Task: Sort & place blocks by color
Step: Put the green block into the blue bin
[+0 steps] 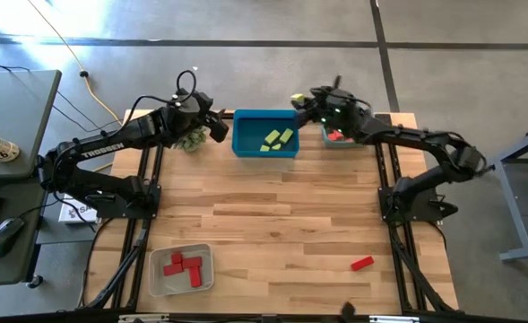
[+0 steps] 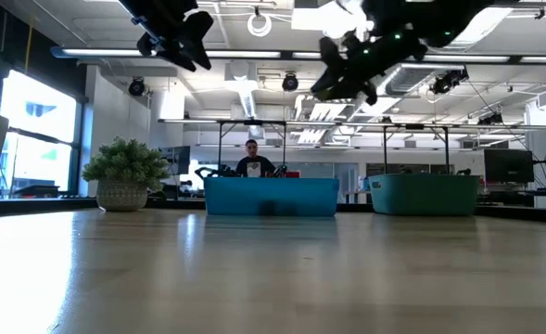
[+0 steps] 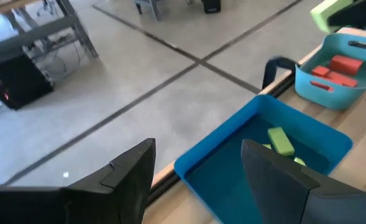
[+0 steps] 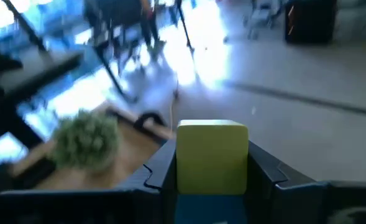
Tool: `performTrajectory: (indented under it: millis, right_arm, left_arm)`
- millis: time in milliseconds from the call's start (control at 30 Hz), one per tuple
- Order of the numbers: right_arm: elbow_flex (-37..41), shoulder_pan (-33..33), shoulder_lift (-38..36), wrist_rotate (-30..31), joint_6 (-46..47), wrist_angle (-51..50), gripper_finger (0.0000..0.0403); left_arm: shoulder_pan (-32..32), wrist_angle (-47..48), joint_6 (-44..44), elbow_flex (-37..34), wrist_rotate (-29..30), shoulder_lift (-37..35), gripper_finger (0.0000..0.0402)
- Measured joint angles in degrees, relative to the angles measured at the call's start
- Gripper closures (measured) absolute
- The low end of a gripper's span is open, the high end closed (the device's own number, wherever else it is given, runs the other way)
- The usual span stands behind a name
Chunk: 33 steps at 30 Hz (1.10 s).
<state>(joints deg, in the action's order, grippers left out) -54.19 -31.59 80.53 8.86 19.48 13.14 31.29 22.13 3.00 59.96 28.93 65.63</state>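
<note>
The right gripper hangs high over the far edge of the desk, at the right end of the blue tray, its fingers clamped narrowly on a yellow-green block. In the right wrist view this block fills the gap between the two dark fingers, standing upright, with the blue tray's edge just beneath it. In the high view the same block shows as a small pale patch at the gripper's tip, above the gap between the blue tray and the teal tray.

The left gripper hovers at the opposite, left end of the blue tray, beside the small potted plant. Its fingers stand wide apart with nothing between them, and past them the left wrist view looks down into the blue tray.

Four yellow-green blocks lie inside the blue tray, side by side and angled. The teal tray holds red blocks; at least three show in the left wrist view. A grey tray at the near left corner of the desk holds more red blocks, clustered and touching. One loose red block lies alone on the desk near the near right corner, well apart from every tray.

In the low view a person shows far behind the blue tray.
</note>
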Motion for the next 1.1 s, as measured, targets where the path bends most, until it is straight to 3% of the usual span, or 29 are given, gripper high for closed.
performTrajectory:
  millis: [233, 433, 600, 900, 967, 1100]
  right_arm:
    - [-16.86, -0.04, 13.42, -4.16, -0.36, -25.71, 0.0299]
    - [-26.22, 0.3, 23.42, -7.36, -0.33, -41.67, 0.0299]
    - [-28.73, 0.93, 27.92, -11.25, -0.06, -44.72, 0.0299]
    - [-28.62, 1.21, 29.94, -11.08, 0.64, -45.41, 0.0299]
    - [-28.62, 1.21, 29.93, -10.61, -0.41, -45.27, 0.0282]
    - [-28.68, 1.49, 29.93, -7.37, -1.85, -45.46, 0.0206]
  left_arm:
    - [-0.33, 7.07, 7.46, 0.0, -0.91, 0.0, 0.0174]
    - [-0.35, 12.19, 13.18, 0.0, -6.1, 0.0, 0.0174]
    - [-0.87, 13.73, 13.37, 0.0, -8.84, 0.0, 0.0174]
    - [-3.37, 13.89, 14.92, 0.0, -9.43, 0.11, 0.0174]
    - [-3.72, 13.94, 14.92, 0.0, -9.43, 0.15, 0.0174]
    - [-3.76, 13.96, 14.89, 0.0, -9.4, 0.17, 0.0174]
